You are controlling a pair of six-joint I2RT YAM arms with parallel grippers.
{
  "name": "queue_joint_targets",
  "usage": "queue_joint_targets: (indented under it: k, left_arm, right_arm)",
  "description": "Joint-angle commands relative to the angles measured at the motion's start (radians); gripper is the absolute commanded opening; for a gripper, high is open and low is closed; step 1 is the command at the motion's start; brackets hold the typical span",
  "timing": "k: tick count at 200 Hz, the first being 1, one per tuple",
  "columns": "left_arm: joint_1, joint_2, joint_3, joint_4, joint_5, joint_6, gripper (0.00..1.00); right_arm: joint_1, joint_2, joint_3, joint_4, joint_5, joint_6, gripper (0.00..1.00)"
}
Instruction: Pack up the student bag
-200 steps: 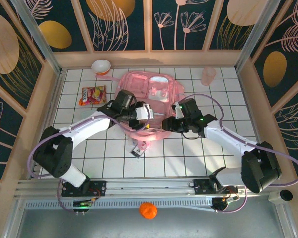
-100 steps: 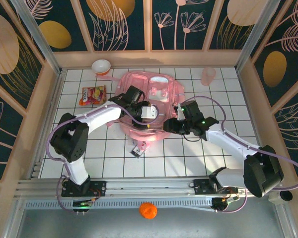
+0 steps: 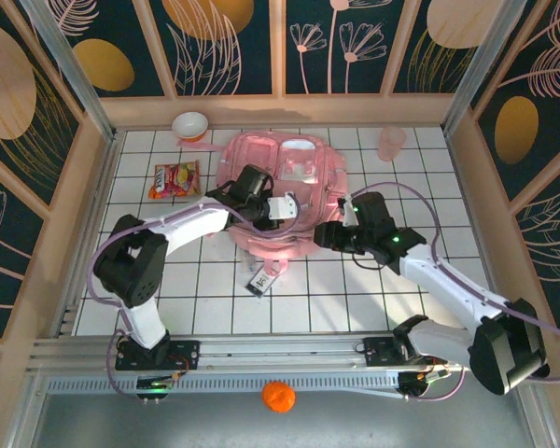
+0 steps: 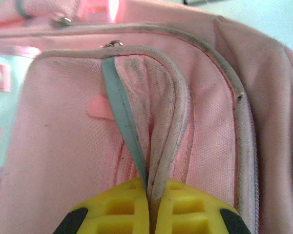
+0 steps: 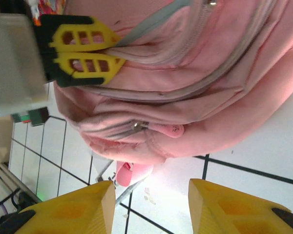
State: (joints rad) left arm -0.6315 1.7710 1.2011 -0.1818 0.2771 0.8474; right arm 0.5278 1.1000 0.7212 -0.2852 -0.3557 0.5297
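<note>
The student bag [image 3: 278, 177] is a big soft pink backpack lying flat mid-table. My left gripper [image 3: 282, 218] sits on its near half. In the left wrist view that gripper [image 4: 150, 197] is shut on the light trim [image 4: 178, 122] of a gaping front pocket, pinched together with a grey-blue strip. The right wrist view takes in the same grip [image 5: 121, 51] from the side, with the bag [image 5: 195, 92] and a pink zipper pull [image 5: 173, 130] below it. My right gripper [image 3: 321, 233] hovers at the bag's near right edge. It is open [image 5: 151, 204] over white tile, holding nothing.
A red snack packet [image 3: 175, 178] and a white bowl [image 3: 190, 124] lie far left. A translucent pink cup [image 3: 390, 143] stands far right. A small white object with a dark end [image 3: 264, 278] lies just in front of the bag. An orange ball [image 3: 278, 396] rests beyond the near rail. Wooden walls enclose the table.
My left gripper has closed on the pocket's trim. My right gripper has barely moved, still at the bag's edge.
</note>
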Motion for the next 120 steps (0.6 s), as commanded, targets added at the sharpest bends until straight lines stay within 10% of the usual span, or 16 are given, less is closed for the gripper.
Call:
queue_joint_targets:
  k: [1,120]
  left_arm:
    - [0.012,-0.154,0.023,0.140,0.045,-0.118,0.00]
    - [0.044,-0.232,0.078,0.182,0.140,-0.219,0.00]
  right_arm:
    - [-0.013,-0.065,-0.025,0.041,0.013,-0.027,0.44]
    - [-0.018,0.002,-0.008,0.271,-0.158,-0.222,0.55]
